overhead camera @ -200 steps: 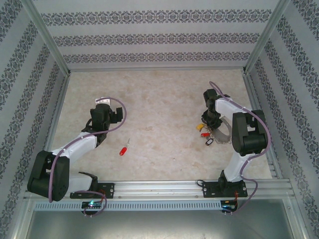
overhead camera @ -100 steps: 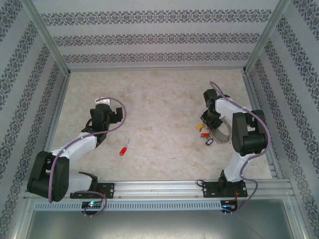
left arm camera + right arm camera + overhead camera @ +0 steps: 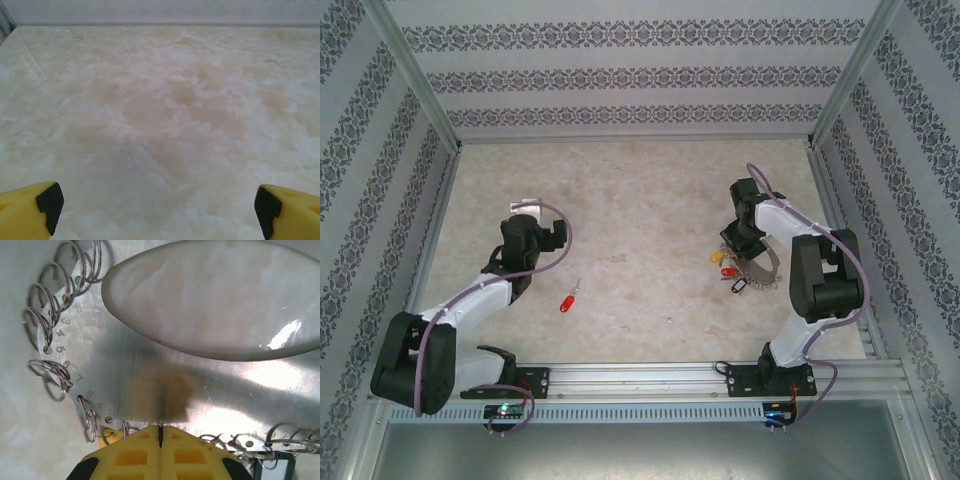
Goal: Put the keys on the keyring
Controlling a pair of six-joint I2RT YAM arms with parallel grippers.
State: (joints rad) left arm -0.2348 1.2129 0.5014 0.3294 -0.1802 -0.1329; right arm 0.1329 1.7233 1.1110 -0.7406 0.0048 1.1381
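table (image 3: 160, 100): you see smooth, stone-look cream with a soft gloss.
keyring (image 3: 145, 370): you see a brushed silvery metal plate with shiny wire loops.
right tool (image 3: 160, 432): you see matt yellow plastic.
key (image 3: 566, 303): red plastic-looking head.

White arms (image 3: 470, 298) with black joints (image 3: 415, 360), purple cables (image 3: 566, 235), yellow jaws, black pads (image 3: 49, 202)

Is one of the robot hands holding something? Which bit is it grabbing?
The right gripper is shut on the keyring, pinching its flat outer rim. The left gripper is open, holding nothing.
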